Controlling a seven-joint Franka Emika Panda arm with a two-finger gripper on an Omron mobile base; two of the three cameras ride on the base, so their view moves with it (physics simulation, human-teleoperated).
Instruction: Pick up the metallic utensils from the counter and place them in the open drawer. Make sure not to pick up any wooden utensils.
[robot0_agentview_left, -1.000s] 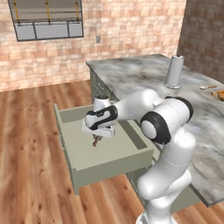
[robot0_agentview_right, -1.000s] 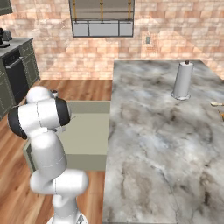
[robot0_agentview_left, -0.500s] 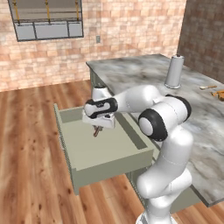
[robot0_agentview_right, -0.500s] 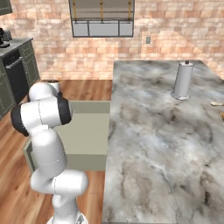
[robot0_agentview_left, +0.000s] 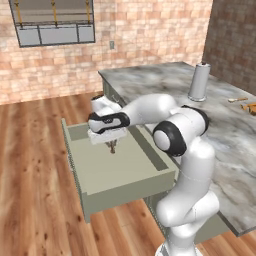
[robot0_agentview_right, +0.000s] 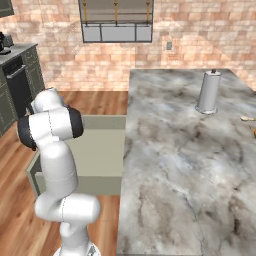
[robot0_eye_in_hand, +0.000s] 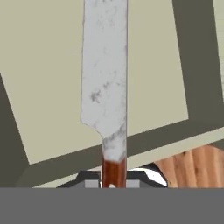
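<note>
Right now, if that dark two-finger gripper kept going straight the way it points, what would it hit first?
Probably the pale flat floor of the open sage-green drawer; the gripper points down into it, its silvery-bladed knife held crosswise.

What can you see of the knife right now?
The knife has a broad, flat, silvery blade with dull mottling, narrowing at a notch into a reddish-brown handle. The gripper is shut on the handle, so little of the handle shows. In the left base view the knife is held roughly level in the gripper over the pale floor of the open drawer, and seems not to touch it.
</note>
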